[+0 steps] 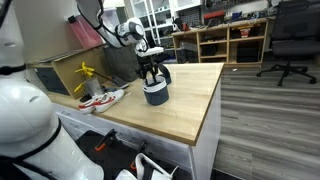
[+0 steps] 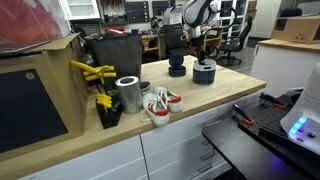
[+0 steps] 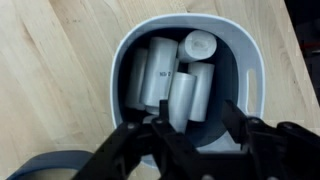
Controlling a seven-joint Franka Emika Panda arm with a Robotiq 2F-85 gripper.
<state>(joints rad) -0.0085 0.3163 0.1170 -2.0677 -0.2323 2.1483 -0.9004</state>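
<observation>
A light wooden table top (image 1: 190, 110) fills a busy workroom.

Closest to the camera in an exterior view lie the red and white shoes (image 2: 160, 103). Just beside them stands a shiny round metal tin (image 2: 128, 95). Behind the tin, some yellow tools (image 2: 93, 72) stick out of a black bin. These things are all well apart from the arm.

Farther along the table stands the grey round plastic cup (image 2: 204, 72). It sits near the table's far end, and the black gripper (image 2: 200, 58) hangs right over it. A dark round low pot (image 2: 177, 68) stands just beside the cup and is the closest thing to it.

The wrist view looks straight down into the cup (image 3: 250, 75). Only this view shows that the cup is full of white plastic tubes (image 3: 180, 95), packed side by side. The gripper (image 3: 198, 125) has its fingers partly spread at the cup's near rim, one on each side of the tube ends. They do not seem to be squeezing anything.

From farther away, both exterior views show just the cup's outside (image 1: 155, 94), with the gripper (image 1: 152, 78) above it. They also show what the wrist view misses: a brown cardboard box (image 1: 55, 75) at the table's edge. Far back are a black office chair (image 1: 285, 40) and wooden shelves (image 1: 225, 40).
</observation>
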